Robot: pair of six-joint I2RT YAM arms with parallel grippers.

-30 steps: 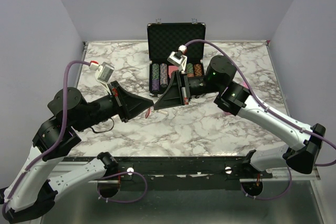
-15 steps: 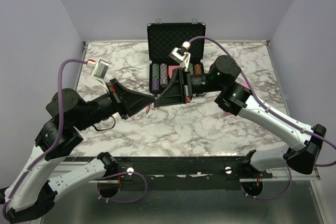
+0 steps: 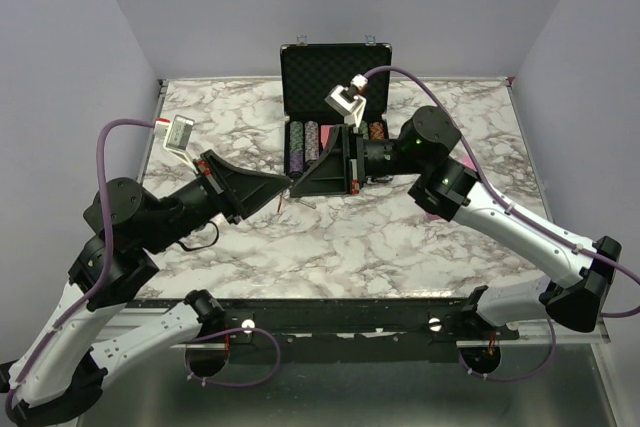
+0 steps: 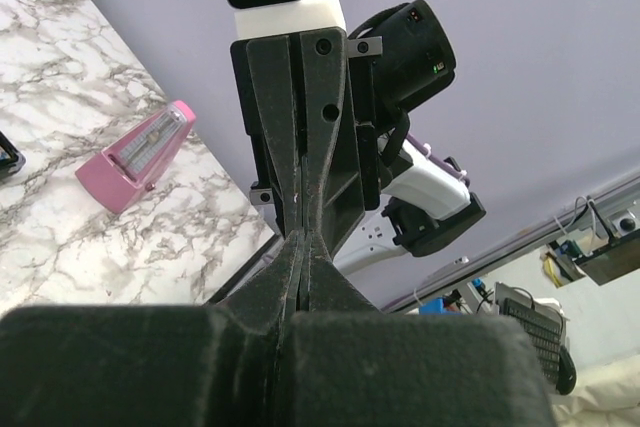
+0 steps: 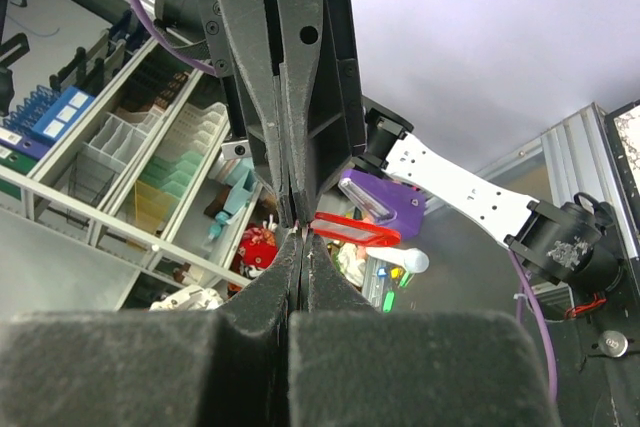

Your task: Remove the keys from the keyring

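My left gripper (image 3: pixel 286 187) and right gripper (image 3: pixel 298 183) meet tip to tip in the air just in front of the open chip case. Both are shut. In the right wrist view the red oval keyring (image 5: pixel 355 230) sticks out sideways from where the tips meet, apparently pinched by the left gripper (image 5: pixel 290 209). A thin silvery key sliver (image 5: pixel 303 230) shows between the tips of my right gripper (image 5: pixel 298 242). In the left wrist view my left gripper (image 4: pixel 303 242) touches the right one's tips, and the ring and keys are hidden.
The black case (image 3: pixel 335 67) stands open at the back centre with stacks of poker chips (image 3: pixel 305 147) and pink cards (image 3: pixel 328 137). A pink metronome (image 4: pixel 135 157) sits on the marble table (image 3: pixel 380 237) under the right arm.
Both grippers moved together mostly upward, staying tip to tip. The left wrist swung up and back; the small pieces seen hanging below the tips are less visible.
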